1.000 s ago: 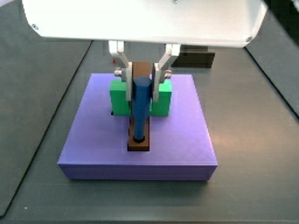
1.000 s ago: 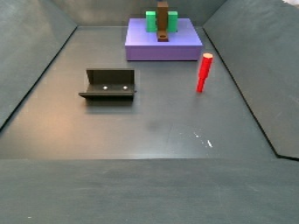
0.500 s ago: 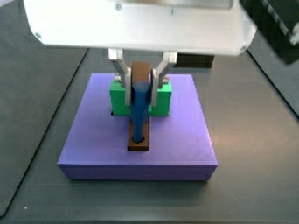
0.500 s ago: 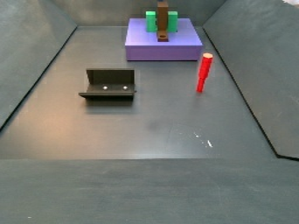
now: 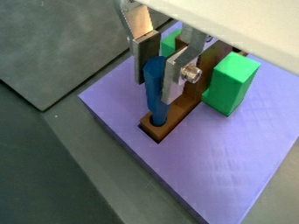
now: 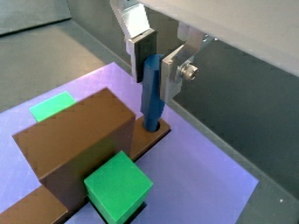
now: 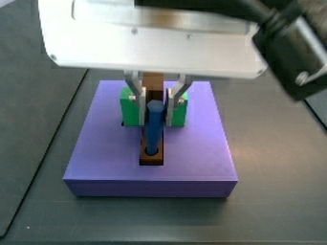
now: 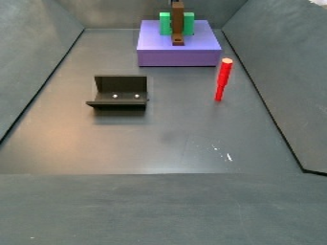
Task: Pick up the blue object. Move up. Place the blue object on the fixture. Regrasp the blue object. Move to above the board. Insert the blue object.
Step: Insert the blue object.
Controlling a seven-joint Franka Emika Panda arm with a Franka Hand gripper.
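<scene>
The blue object [image 5: 155,87] is a thin blue peg standing upright with its lower end in the round hole of the brown bar [image 5: 176,118] on the purple board [image 5: 222,166]. It also shows in a wrist view [image 6: 152,92] and a side view [image 7: 153,129]. My gripper [image 5: 159,87] hangs straight over the board, and its silver fingers [image 6: 142,66] flank the top of the peg. In a side view the gripper [image 7: 156,99] stands wider than the peg, with its fingers closed on the peg from both sides. The fixture [image 8: 119,92] stands empty on the floor, away from the board [image 8: 160,55].
Green blocks [image 7: 129,107] sit on the board beside the brown bar, close to my fingers. A red peg [image 8: 224,78] stands upright on the floor next to the board. Dark walls ring the floor.
The gripper body looms larger in the side view. The blue peg shows shorter above the brown bar than before and stays in the hole. The fixture and red peg have not moved.
</scene>
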